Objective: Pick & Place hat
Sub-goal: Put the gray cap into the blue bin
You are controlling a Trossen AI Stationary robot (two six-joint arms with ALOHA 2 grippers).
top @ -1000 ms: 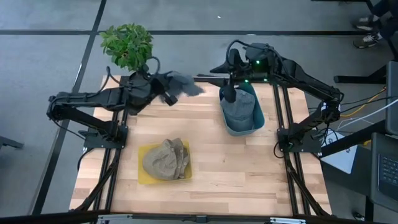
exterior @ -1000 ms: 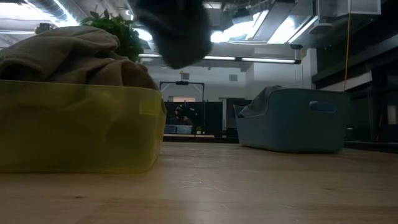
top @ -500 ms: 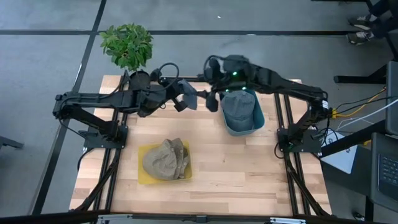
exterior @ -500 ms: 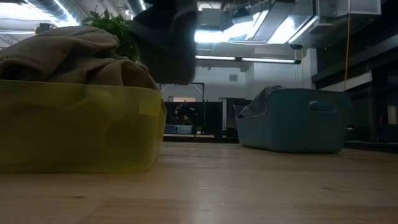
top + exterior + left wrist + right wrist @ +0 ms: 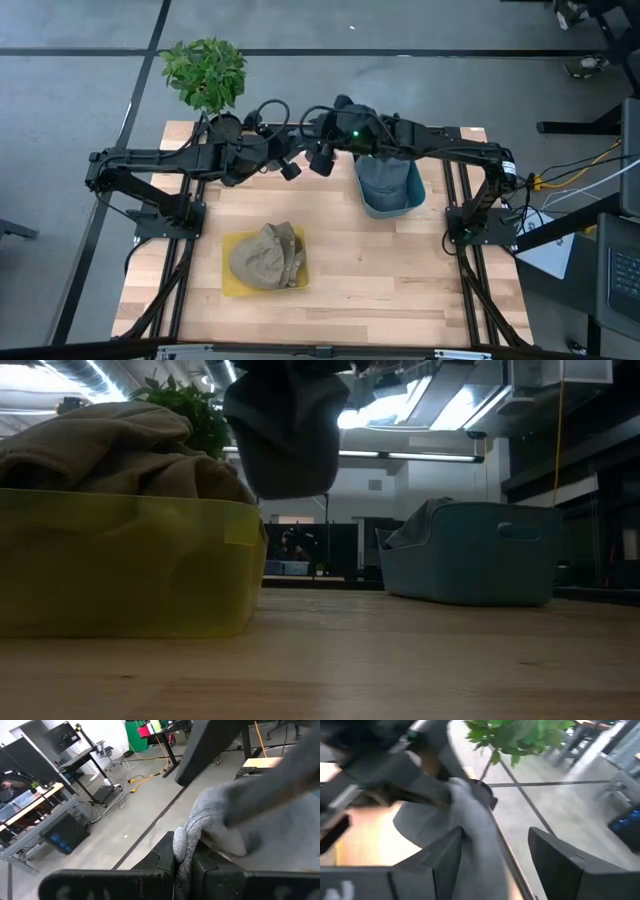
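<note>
**Grey hat held in the air between the two arms, near the far edge of the counter**

The grey hat (image 5: 285, 430) hangs well clear of the counter (image 5: 340, 260), up by its far edge and about midway along it. The left tool (image 5: 186, 862) has its fingers pinched together on a bunched fold of the hat's fabric; in the left wrist view the cloth runs straight down into the closed fingers. The right tool (image 5: 492, 850) has come in from the other side with its fingers spread apart, one on each side of the hanging cloth, and the hat lies between them in the right wrist view. I cannot tell from here whether those fingers touch the fabric.

Compared with a second ago, the right arm has left the blue bin (image 5: 390, 190) by the far right corner and swung across toward the left arm, so the two tools now meet over the hat. The left arm has carried the hat a little further along the far edge toward the middle.

Another grey hat (image 5: 385, 175) sits in the blue bin. A yellow bin (image 5: 232, 285) in the near left part of the counter holds tan hats (image 5: 265, 255). A potted plant (image 5: 205, 72) stands at the far left corner.
</note>
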